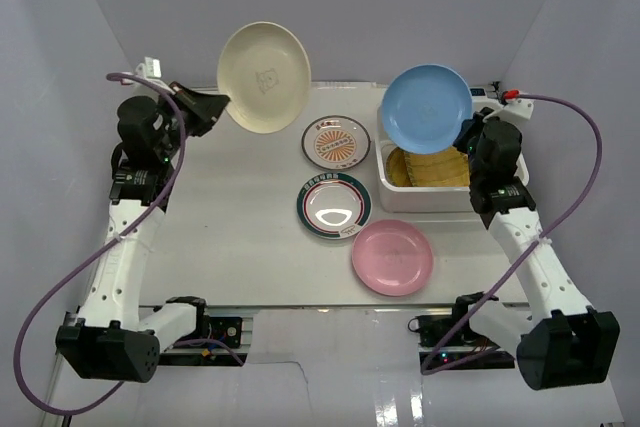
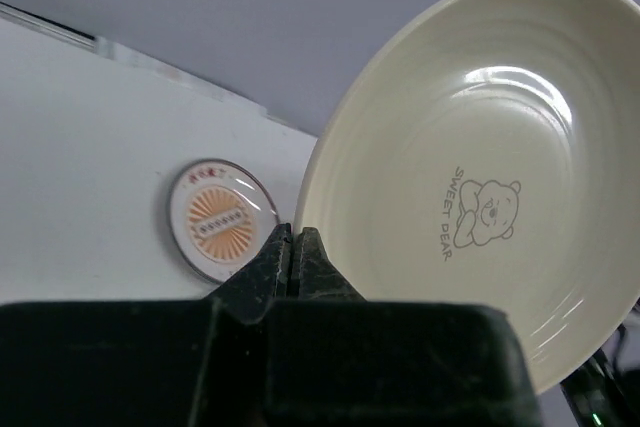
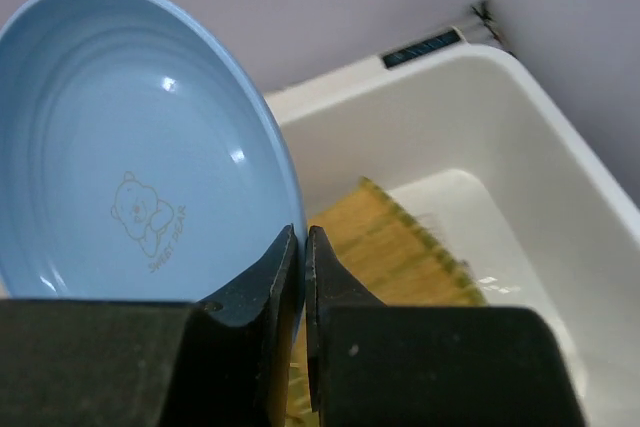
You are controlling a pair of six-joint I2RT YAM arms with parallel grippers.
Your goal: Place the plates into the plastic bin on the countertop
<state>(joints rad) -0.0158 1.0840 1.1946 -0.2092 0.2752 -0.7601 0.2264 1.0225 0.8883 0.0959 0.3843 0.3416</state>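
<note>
Right jaws pinch the blue plate (image 3: 130, 147) by a thin edge of rim, tilted above the left end of the bin (image 3: 560, 177). Release it high and it may strike the rim or clatter onto the yellow mat (image 3: 390, 247) inside. Left jaws grip the cream plate (image 2: 480, 167) likewise, aloft over the table (image 1: 240, 217), well apart from the bin. You must carry it over the sunburst plate (image 1: 336, 142); the green-rimmed plate (image 1: 334, 206) and the pink plate (image 1: 391, 257) lie nearer you.

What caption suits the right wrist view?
Right gripper holds the blue plate by its rim near the plastic bin, which contains a yellow mat.
</note>
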